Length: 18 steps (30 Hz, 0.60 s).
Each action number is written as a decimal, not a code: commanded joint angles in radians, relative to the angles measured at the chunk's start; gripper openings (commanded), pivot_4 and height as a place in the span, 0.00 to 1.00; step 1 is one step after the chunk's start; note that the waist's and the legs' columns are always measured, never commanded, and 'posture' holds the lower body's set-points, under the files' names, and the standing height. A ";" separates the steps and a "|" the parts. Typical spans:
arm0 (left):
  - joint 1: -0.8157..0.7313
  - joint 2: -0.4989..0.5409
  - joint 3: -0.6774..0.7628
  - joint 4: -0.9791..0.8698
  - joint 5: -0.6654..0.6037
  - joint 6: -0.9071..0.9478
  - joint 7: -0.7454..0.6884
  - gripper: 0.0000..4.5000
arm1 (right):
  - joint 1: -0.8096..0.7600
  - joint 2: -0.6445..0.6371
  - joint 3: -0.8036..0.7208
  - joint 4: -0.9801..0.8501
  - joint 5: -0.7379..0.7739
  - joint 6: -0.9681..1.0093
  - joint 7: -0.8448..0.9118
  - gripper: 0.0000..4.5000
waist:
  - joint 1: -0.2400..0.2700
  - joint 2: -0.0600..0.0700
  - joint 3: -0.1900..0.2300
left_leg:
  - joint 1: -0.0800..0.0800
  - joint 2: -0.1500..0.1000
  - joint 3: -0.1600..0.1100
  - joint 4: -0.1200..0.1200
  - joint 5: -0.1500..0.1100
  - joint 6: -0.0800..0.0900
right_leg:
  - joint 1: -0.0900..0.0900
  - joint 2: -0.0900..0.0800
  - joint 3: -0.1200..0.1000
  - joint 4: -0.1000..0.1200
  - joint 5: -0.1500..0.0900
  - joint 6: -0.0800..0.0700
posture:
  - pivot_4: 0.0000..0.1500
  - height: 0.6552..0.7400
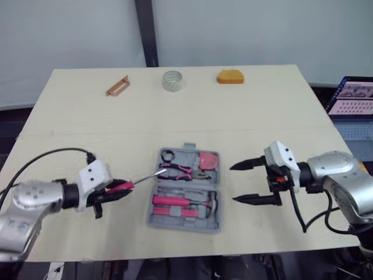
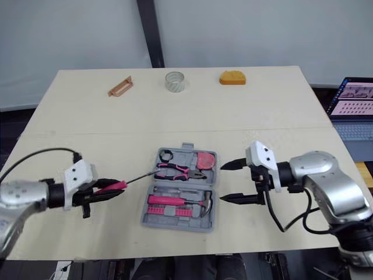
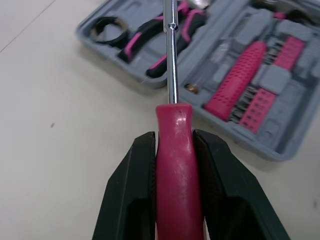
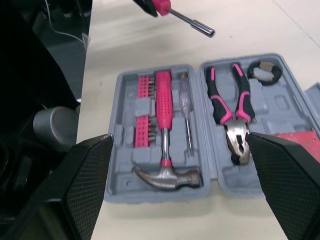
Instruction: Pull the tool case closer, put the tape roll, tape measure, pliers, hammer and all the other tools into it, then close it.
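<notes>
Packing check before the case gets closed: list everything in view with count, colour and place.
table: one, pale, underneath
tool case: one, grey, open, between the grippers
hammer: one, pink handle, in case
pliers: one, pink-black handles, in case
black roll: one, case corner
bit rack: one, pink, beside hammer
tester: one, clear handle, beside hammer
flat item: one, pink, beside pliers
screwdriver: one, pink handle, held left of case
glass cup: one, translucent, far edge, middle
orange item: one, far edge, right of glass cup
brown bracket: one, far edge, left of glass cup
laptop: one, open, right of table
left gripper: black fingers, shut on screwdriver
right gripper: black fingers, open, right of case
</notes>
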 commanded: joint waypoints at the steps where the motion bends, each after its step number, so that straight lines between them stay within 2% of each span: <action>1: -0.069 0.031 -0.083 0.003 -0.001 -0.015 -0.090 0.14 | 0.021 -0.034 -0.047 -0.042 0.020 -0.020 0.025 1.00 | 0.000 0.000 0.000 | 0.000 0.000 0.001 0.000 0.000 0.000 | 0.000 0.000 0.000 0.000 0.000 0.000 | 1.00 1.00; 9: -0.259 -0.014 -0.324 -0.021 0.066 0.028 -0.129 0.14 | 0.148 -0.116 -0.120 -0.080 0.053 -0.022 0.061 1.00 | 0.002 -0.003 0.003 | -0.001 0.000 0.002 0.001 0.000 0.000 | -0.001 0.000 0.000 0.001 0.000 0.000 | 1.00 1.00; 18: -0.353 -0.096 -0.502 -0.009 0.150 0.041 -0.141 0.14 | 0.225 -0.121 -0.161 -0.143 0.058 -0.011 0.029 1.00 | 0.004 -0.004 0.004 | -0.001 0.000 0.002 0.002 0.000 0.000 | -0.001 0.000 0.000 0.001 0.000 0.000 | 1.00 1.00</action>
